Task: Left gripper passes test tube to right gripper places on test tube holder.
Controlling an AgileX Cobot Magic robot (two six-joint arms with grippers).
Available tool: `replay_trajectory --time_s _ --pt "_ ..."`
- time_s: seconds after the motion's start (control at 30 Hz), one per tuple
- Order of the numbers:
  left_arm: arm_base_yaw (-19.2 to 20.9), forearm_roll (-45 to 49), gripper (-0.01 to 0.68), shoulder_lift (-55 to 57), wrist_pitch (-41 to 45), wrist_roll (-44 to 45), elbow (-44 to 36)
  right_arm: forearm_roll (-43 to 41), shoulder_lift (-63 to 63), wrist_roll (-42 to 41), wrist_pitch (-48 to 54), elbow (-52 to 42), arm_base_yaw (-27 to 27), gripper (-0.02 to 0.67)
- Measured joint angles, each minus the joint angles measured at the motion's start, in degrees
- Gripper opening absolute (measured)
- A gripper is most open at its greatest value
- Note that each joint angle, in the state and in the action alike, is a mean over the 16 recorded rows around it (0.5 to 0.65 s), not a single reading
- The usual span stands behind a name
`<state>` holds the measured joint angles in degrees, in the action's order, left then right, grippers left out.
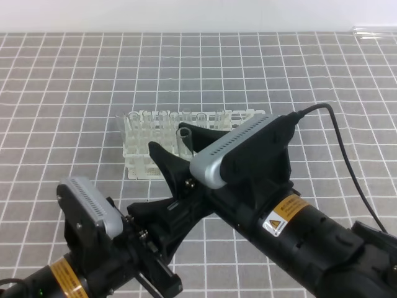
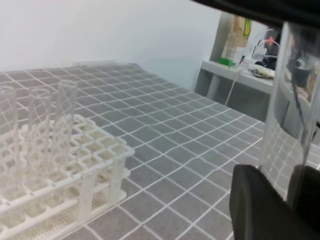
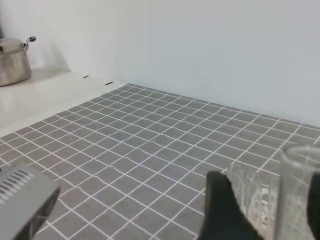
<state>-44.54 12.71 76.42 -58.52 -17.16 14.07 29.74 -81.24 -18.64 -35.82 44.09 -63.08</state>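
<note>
The test tube (image 1: pixel 184 141) stands upright in front of the white test tube holder (image 1: pixel 139 164), which has several clear tubes in its back row. The left gripper (image 1: pixel 177 202) reaches in from the lower left; in the left wrist view its black fingers (image 2: pixel 260 205) are shut on the lower part of the test tube (image 2: pixel 282 100). The right gripper (image 1: pixel 166 136), under its silver-grey module, has a jaw on each side of the tube's upper part. In the right wrist view the test tube (image 3: pixel 300 190) stands between the right gripper (image 3: pixel 267 200) fingers, with a gap on its left side.
A grey mat with a white grid covers the table. A flat clear plastic piece lies at the far right back edge. The holder (image 2: pixel 75 175) stands behind the held tube. A metal kettle (image 3: pixel 12 60) sits on a white counter off the table.
</note>
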Motion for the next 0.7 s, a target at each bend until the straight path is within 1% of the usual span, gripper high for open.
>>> replay_trajectory --time_s 0.07,0.17,0.37,0.43,0.7 --pt "0.0 0.0 0.041 0.0 0.25 0.17 0.0 0.0 0.0 0.0 0.01 0.0 0.01 0.331" --pt "0.0 -0.01 0.029 -0.02 0.58 0.79 0.0 0.0 0.0 0.0 0.1 0.0 0.02 0.323" --pt "0.0 -0.28 0.029 0.05 1.38 2.26 0.05 0.0 0.0 0.0 0.62 0.0 0.02 0.307" --pt "0.0 -0.57 0.041 0.07 1.58 2.64 0.07 0.0 0.0 0.0 0.81 0.0 0.02 0.302" --pt "0.0 -1.88 0.041 0.07 2.03 3.94 0.05 0.0 0.0 0.0 1.48 0.0 0.02 0.293"
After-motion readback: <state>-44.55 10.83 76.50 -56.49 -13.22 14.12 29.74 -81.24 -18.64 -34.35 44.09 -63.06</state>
